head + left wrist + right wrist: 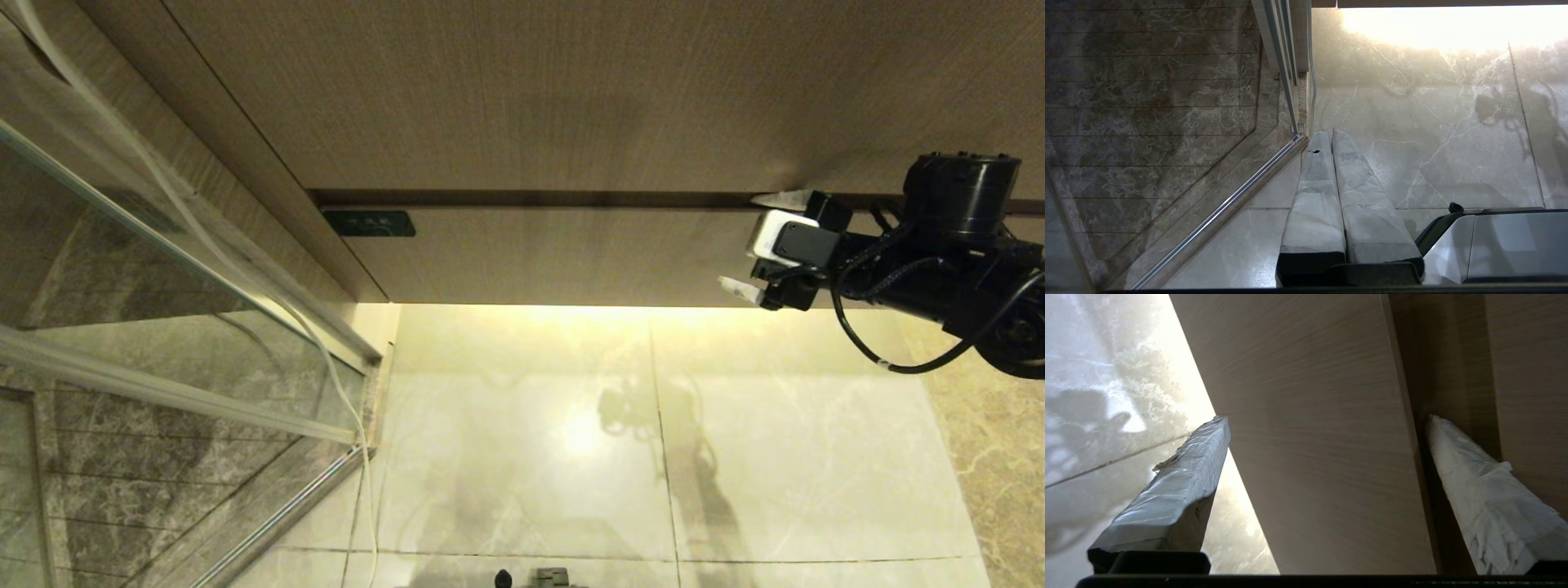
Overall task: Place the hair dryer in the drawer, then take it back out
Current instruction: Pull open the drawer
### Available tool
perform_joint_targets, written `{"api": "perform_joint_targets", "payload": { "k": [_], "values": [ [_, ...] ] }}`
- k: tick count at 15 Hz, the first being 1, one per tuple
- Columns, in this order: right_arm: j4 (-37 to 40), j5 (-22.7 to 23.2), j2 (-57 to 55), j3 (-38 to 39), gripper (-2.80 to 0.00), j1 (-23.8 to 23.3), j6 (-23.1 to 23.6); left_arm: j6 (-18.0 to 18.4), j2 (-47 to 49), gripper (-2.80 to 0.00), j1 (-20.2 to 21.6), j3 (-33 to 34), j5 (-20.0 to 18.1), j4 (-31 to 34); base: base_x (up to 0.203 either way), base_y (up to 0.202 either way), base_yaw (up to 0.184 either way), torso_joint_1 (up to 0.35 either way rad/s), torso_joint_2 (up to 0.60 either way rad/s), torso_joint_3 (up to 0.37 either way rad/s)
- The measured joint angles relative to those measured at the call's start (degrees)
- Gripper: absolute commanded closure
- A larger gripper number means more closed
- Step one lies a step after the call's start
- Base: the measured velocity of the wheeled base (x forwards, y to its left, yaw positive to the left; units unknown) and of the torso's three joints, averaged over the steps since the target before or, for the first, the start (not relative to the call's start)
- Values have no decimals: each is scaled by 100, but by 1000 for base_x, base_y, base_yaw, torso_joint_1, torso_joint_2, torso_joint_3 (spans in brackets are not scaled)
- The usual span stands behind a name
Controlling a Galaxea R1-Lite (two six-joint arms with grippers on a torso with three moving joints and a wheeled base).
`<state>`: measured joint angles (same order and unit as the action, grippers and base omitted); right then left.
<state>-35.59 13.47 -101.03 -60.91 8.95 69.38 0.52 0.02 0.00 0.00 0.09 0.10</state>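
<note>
risk: the wide, low beige wood-grain drawer (571,255), shut beneath the taller plain wood-grain front (531,90), has no handle, so fingertips could slip off its edges. right gripper (763,245) reaches level at the drawer's right end, fingers spread wide astride its front, holding nothing. left gripper (1333,143) is parked, fingers together; no hair dryer visible.

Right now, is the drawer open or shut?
Shut: the drawer front sits flush under the taller front, no interior showing.

The drawer (563,255) label's (368,223) marks are unreadable.
</note>
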Motion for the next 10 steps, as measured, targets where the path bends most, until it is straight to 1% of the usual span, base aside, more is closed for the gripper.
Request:
{"api": "perform_joint_targets", "payload": {
  "k": [2, 6, 8, 10],
  "values": [
    [-152, 3, -113, -6, -280, 0, 0, 0, 0, 0, 0, 0, -5, 0, 0, 0, 0, 0, 0, 0],
    [-178, -11, -245, 58, -280, -2, -2, 0, 0, 0, 0, 0, -2, -2, 0, 0, 0, 0, 0, 0],
    [37, -14, -288, 68, -280, 0, -2, 0, 0, 0, 0, 0, -2, 0, 0, 0, 0, 0, 0, 0],
    [453, -17, -288, 64, -280, 0, -2, 0, 0, 0, 0, 0, -1, 0, 0, 0, 0, 0, 0, 0]
  ]
}}
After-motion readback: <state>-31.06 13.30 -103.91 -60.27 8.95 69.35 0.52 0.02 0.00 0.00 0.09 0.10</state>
